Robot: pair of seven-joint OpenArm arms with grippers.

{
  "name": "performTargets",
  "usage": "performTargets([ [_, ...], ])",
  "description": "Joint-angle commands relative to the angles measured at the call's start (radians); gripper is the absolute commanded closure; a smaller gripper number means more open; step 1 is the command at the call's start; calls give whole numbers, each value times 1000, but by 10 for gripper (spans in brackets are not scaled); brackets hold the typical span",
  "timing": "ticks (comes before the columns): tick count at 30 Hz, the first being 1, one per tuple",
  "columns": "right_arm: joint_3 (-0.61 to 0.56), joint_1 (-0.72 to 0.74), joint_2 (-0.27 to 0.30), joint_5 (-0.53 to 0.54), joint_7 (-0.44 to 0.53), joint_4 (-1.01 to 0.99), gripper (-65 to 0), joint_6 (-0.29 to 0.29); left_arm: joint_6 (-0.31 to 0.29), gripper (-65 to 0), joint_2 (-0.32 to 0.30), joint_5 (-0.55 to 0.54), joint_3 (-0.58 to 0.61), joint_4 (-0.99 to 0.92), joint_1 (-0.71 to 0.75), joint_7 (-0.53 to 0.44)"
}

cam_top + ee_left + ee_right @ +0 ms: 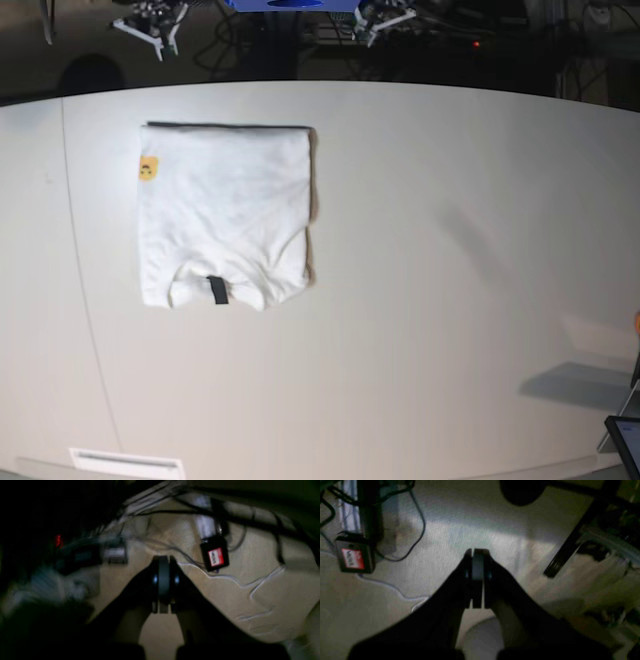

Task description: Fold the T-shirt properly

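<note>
T-shirt (225, 210): folded into a neat white rectangle, lying flat on the left part of the desk (450, 300), plain reverse up; black neck tag (217, 289) at its near edge, a small yellow mark (148, 169) on its far left corner.
Left claw (163, 580): jaws pressed together, holding nothing, above a floor with cables and a black box with a red label (215, 556).
Right claw (477, 572): jaws closed tight, empty, over floor; same kind of labelled box (353, 557) at left.
</note>
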Motion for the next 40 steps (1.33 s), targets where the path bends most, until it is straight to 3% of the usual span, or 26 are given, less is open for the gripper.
performTargets([
  [1,-1,15,28,1,-31,0,-3,23,-5,0,1,-46,-4,-1,-10,45],
  [3,-1,34,33,-9,-69,0,-3,118,-7,0,1,-116,7,-1,-39,104],
  [6,-1,34,33,-86,-75,5,-3,269,-7,0,1,-136,41,0,-50,114],
  [9,6,30,30,-135,-75,6,-3,347,-7,0,19,-136,73,0,-44,114],
  [40,8,24,31,-135,-75,6,-29,344,-7,0,25,-147,98,0,-69,114],
])
